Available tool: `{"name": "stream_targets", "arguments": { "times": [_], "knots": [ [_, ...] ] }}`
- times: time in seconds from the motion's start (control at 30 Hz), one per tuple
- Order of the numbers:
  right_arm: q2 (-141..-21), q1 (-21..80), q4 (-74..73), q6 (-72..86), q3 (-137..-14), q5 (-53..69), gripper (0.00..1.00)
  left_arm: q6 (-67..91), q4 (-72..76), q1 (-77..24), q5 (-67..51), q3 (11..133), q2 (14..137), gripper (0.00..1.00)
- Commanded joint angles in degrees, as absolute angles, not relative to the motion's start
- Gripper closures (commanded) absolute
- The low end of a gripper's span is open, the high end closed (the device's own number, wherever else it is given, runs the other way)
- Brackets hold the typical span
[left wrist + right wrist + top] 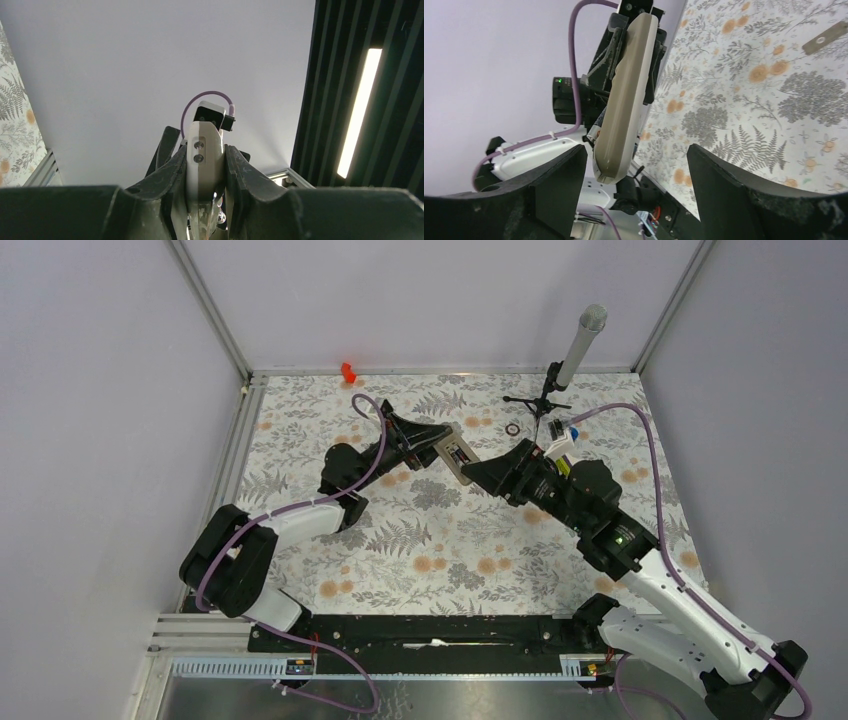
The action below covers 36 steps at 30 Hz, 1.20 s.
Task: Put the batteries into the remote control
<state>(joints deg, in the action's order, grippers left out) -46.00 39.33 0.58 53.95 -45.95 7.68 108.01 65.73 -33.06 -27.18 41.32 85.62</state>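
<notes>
My left gripper [440,448] is shut on the white remote control [457,457] and holds it above the table, its far end pointing toward the right arm. In the left wrist view the remote [204,157] is clamped between both fingers [172,175]. My right gripper [480,475] is open, and its fingers [559,185] stand either side of the remote's free end [621,115] without touching it. The remote's upper face shows a dark recess in the top view. I can make out the batteries in the top view.
A small dark ring [513,429] lies on the floral cloth [440,540] behind the grippers. A microphone on a stand [578,347] is at the back right and a small red object [348,371] at the back wall. A flat grey strip [826,37] lies on the cloth.
</notes>
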Motion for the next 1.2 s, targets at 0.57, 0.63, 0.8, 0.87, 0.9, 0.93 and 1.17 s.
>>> {"name": "stream_targets", "arguments": {
  "times": [0.57,0.63,0.8,0.87,0.9,0.93,1.17],
  "knots": [
    [-50.44,39.59,8.01,58.66,-45.51,6.79,0.35,109.45,69.61,-33.4,-24.0,41.57,84.78,1.0],
    [-50.73,39.57,7.43,59.07,-45.49,6.41,0.39,109.22,69.82,-33.39,-24.09,41.57,84.67,1.0],
    [-51.92,39.56,3.99,60.63,-45.86,5.96,0.51,107.54,69.76,-33.57,-24.9,42.3,84.12,1.0],
    [-52.96,39.6,1.35,61.17,-46.5,5.13,0.55,105.82,69.26,-33.57,-25.15,42.6,83.37,1.0],
    [-53.4,39.59,0.51,61.62,-46.57,4.84,0.57,105.22,69.22,-33.57,-25.2,42.58,83.09,1.0],
    [-53.88,39.62,0.37,62.28,-46.62,4.71,0.58,104.99,69.74,-33.53,-25.15,42.57,82.86,1.0],
    [-54.77,39.61,-1.06,63.59,-46.52,6.1,0.52,102.55,70.93,-33.35,-25.83,42.8,82.04,1.0]
  ]
}}
